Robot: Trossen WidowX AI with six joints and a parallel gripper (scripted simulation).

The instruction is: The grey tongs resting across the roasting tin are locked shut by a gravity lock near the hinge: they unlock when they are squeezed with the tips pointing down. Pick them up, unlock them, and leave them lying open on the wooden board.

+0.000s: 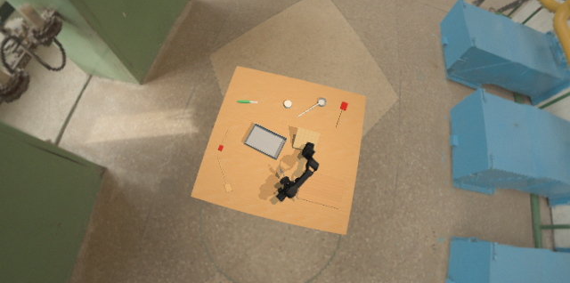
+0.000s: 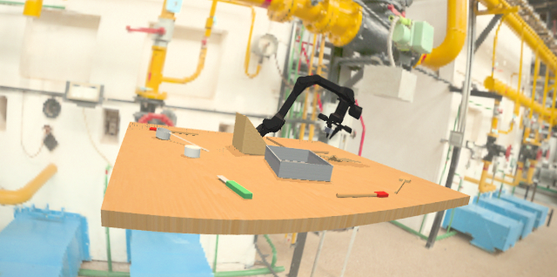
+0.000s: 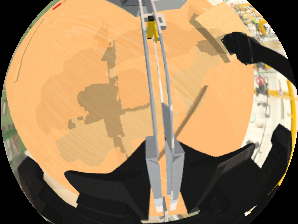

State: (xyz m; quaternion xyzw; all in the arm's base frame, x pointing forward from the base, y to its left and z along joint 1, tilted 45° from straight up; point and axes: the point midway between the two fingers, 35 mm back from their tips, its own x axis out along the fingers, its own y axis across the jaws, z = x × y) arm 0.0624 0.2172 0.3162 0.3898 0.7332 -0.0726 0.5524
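My gripper [image 1: 283,192] [image 2: 334,131] [image 3: 157,140] is shut on the grey tongs [image 3: 150,116] and holds them in the air above the table. In the wrist view the tongs run away from the fingers as two nearly closed arms, with a yellow lock piece [image 3: 153,30] near the far end. The grey roasting tin [image 1: 249,134] [image 2: 300,172] stands empty at the table's middle, to the left of the arm. The flat wooden board [image 1: 327,187] lies on the table to the right of the gripper. In the top and exterior views the tongs are too small to make out.
A tan wedge-shaped block [image 1: 305,137] [image 2: 245,135] stands by the arm's base. A green-handled tool [image 1: 246,101] [image 2: 237,187], a white cylinder [image 1: 288,104] [image 2: 191,151], a ladle [image 1: 321,101] and red-tipped tools [image 1: 344,106] [image 2: 381,194] lie around the table.
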